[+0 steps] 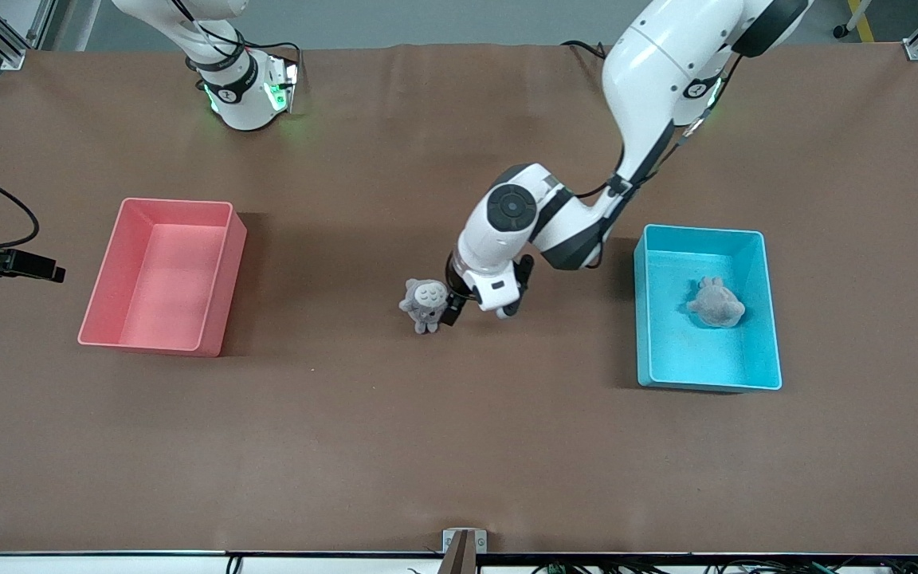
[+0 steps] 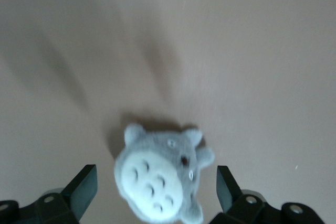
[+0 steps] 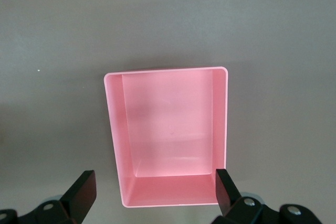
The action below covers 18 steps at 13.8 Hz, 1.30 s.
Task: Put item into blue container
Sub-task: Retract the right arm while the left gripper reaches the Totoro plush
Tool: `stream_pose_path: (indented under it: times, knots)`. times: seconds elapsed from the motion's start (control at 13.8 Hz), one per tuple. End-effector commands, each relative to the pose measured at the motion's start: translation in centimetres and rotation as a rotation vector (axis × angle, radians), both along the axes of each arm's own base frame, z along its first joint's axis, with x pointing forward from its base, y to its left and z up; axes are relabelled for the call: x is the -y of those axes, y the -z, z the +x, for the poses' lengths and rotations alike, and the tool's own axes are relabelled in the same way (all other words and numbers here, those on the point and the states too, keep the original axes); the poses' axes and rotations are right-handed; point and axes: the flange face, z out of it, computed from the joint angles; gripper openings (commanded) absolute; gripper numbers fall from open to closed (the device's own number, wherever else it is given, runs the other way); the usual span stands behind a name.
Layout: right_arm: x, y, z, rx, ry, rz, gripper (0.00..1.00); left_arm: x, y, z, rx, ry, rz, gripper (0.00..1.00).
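Brown matte tabletop, cloth-like, faintly creased.

Item 1: light blue rectangular open-topped plastic bin, thin walls, rounded corners, toward the left arm's end. Inside lies a grey fuzzy plush toy, details hard to make out.

Item 2: small grey plush figure with a pale oval belly, soft pile, stubby ears; it lies on the tabletop mid-table, at nine o'clock from the blue bin and well apart from it.

Item 3: pink plastic bin of matching shape, toward the right arm's end.

Left gripper: low over the plush figure, fingers spread wide either side, not touching it.

Right gripper: waits above the pink bin, fingers spread, holding nothing; at the left edge of the front view.
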Motion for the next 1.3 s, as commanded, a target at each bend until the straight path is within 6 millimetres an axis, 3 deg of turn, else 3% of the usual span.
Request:
stream_pose_path:
  times: [0.0, 0.14, 0.36, 0.72, 0.8, 0.87, 1.01, 1.16, 1.23]
  knots:
    - [-0.5, -1.2, 0.4, 0.017, -0.007, -0.009, 1.00, 3.5, -0.3, -1.0, -0.012, -0.071, -0.037, 1.00]
    - [-0.4, -1.5, 0.4, 0.021, -0.006, -0.002, 1.00, 4.4, 0.4, -1.6, -0.015, -0.111, -0.058, 1.00]
    - [-0.4, -1.5, -0.4, -0.024, 0.000, 0.008, 1.00, 5.2, 3.2, -2.3, 0.001, -0.122, -0.093, 1.00]
    - [-1.1, -1.9, -0.7, -0.037, -0.013, -0.007, 1.00, 4.3, 4.5, -1.4, 0.036, -0.121, -0.064, 0.99]
    - [-1.2, -1.8, -0.6, -0.035, -0.019, -0.003, 1.00, 3.8, 5.1, -1.0, 0.045, -0.119, -0.047, 0.95]
    - [-1.0, -1.6, -0.7, -0.038, -0.013, 0.007, 1.00, 3.8, 6.1, -1.3, 0.044, -0.109, -0.032, 0.86]
    - [-2.0, -2.2, -0.9, -0.032, -0.030, 0.000, 1.00, 3.6, 7.4, -1.5, 0.055, -0.085, -0.005, 0.55]
    - [-2.5, -2.6, -1.3, -0.030, -0.039, -0.002, 1.00, 3.8, 7.4, -1.8, 0.062, -0.072, -0.001, 0.16]
    - [-2.3, -2.6, -1.5, -0.030, -0.036, -0.001, 1.00, 3.9, 7.3, -1.7, 0.063, -0.072, -0.002, 0.03]
